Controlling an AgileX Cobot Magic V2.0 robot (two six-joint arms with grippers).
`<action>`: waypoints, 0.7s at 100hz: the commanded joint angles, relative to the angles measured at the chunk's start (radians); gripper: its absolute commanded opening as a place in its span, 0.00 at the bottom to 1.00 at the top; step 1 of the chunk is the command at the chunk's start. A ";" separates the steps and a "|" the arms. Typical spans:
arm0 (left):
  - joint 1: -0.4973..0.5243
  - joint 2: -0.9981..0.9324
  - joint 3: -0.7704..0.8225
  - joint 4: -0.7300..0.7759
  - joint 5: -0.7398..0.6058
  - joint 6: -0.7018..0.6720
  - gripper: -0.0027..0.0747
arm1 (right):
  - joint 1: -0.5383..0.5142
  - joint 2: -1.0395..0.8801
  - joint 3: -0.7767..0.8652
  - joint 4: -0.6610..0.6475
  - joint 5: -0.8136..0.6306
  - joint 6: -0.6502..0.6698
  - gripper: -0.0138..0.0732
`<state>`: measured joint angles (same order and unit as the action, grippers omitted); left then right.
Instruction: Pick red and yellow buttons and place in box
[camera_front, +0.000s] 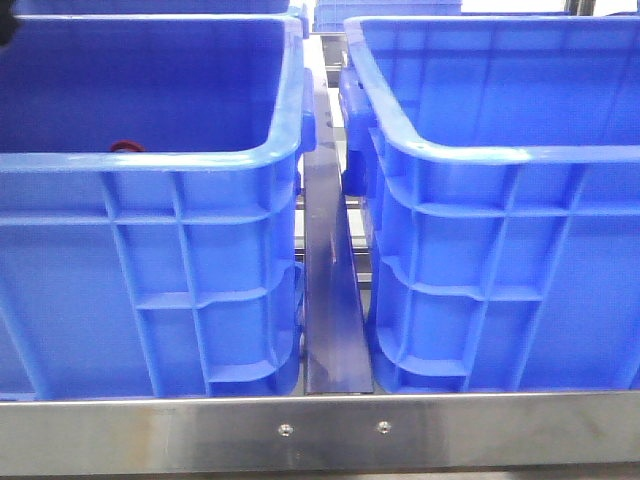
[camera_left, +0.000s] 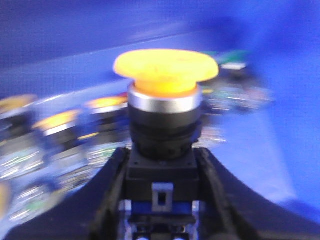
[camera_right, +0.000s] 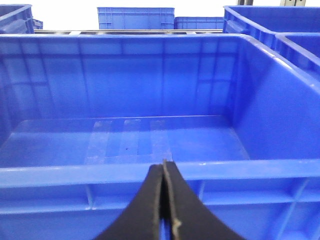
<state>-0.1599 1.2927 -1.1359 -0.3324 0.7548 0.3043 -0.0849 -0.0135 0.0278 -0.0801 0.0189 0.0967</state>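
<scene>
Left wrist view: blurred, seemingly orange-yellow domed button (camera_left: 165, 75).

Yellow button (camera_left: 165, 72): orange-yellow domed cap, silver metal collar below it, black body.
Left end effector (camera_left: 162, 175): black fingers either side of the button's black base.
Other buttons (camera_left: 60, 125) behind: blurred, yellow-orange caps, silver rings; one shows green.
Left crate (camera_front: 150, 260), right crate (camera_front: 500, 250): solid bright blue, ribbed walls.
Red ring (camera_front: 127, 147) just visible inside left crate.
Right end effector (camera_right: 164, 200): black.
Rail (camera_front: 320, 430): brushed silver steel.
</scene>
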 joint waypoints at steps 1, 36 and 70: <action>-0.070 -0.037 -0.024 -0.035 -0.048 0.011 0.01 | -0.003 -0.017 0.005 0.003 -0.076 -0.005 0.04; -0.384 -0.037 -0.024 -0.045 -0.081 0.011 0.01 | -0.003 -0.017 0.005 0.003 -0.076 -0.005 0.04; -0.540 -0.032 -0.024 -0.045 -0.087 0.011 0.01 | -0.003 -0.017 0.005 0.003 -0.097 -0.004 0.04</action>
<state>-0.6813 1.2906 -1.1336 -0.3504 0.7264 0.3125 -0.0849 -0.0135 0.0278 -0.0801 0.0189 0.0967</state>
